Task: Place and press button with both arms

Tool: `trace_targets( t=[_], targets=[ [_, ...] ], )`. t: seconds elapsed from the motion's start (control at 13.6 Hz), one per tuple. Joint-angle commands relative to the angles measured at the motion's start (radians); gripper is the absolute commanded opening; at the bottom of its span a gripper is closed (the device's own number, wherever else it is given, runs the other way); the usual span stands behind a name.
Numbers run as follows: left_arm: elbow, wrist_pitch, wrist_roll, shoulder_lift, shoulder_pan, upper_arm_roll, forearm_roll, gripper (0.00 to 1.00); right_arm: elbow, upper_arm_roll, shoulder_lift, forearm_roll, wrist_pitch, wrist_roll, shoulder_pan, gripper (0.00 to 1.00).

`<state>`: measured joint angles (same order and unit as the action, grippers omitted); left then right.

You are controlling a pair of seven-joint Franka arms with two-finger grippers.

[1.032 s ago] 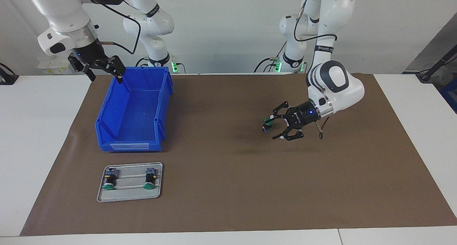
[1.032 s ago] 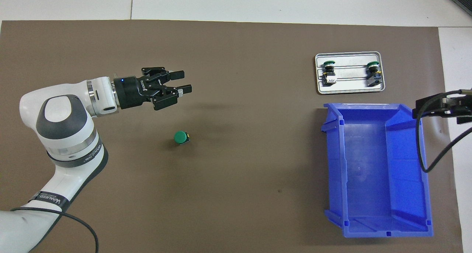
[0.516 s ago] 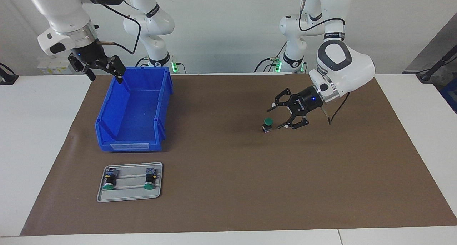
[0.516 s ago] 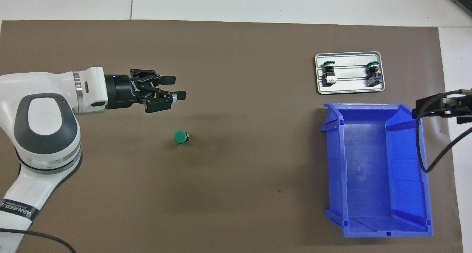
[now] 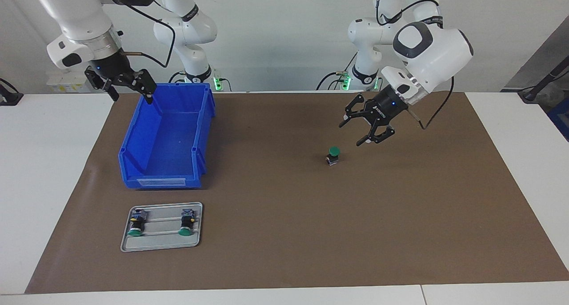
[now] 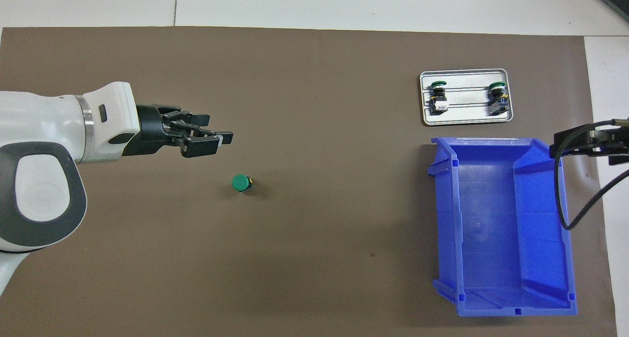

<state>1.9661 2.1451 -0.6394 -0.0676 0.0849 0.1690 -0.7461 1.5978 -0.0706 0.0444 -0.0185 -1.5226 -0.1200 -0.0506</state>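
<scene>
So the button (image 5: 333, 155) is just sitting upright on the brown mat, green round cap facing up, dark blocky body under it with a bit of yellow showing at one side. It's out in the open toward the left arm's end of the table, nothing touching it. From overhead (image 6: 241, 182) you mostly see the flat green cap, with a sliver of the body peeking out beside it.

White table (image 5: 53, 171) under a brown mat (image 5: 284, 234), plain pale wall (image 5: 275, 29), green indicator lights (image 5: 218, 82) at its foot
</scene>
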Motion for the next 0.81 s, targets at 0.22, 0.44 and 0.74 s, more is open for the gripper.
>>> trace_targets(
  t=[0.22, 0.44, 0.74],
  targets=[
    [-0.081, -0.23, 0.392, -0.081, -0.002, -0.011, 0.385, 0.86, 0.014, 0.003, 0.018, 0.023, 0.007, 0.028, 0.008, 1.0],
    [-0.099, -0.274, 0.646, -0.083, -0.004, -0.013, 0.459, 0.9, 0.013, 0.003, 0.018, 0.023, 0.007, 0.028, 0.008, 1.0],
    [-0.111, -0.434, 0.739, -0.097, -0.008, -0.022, 0.574, 1.0, 0.014, 0.003, 0.018, 0.023, 0.007, 0.028, 0.008, 1.0]
  ],
)
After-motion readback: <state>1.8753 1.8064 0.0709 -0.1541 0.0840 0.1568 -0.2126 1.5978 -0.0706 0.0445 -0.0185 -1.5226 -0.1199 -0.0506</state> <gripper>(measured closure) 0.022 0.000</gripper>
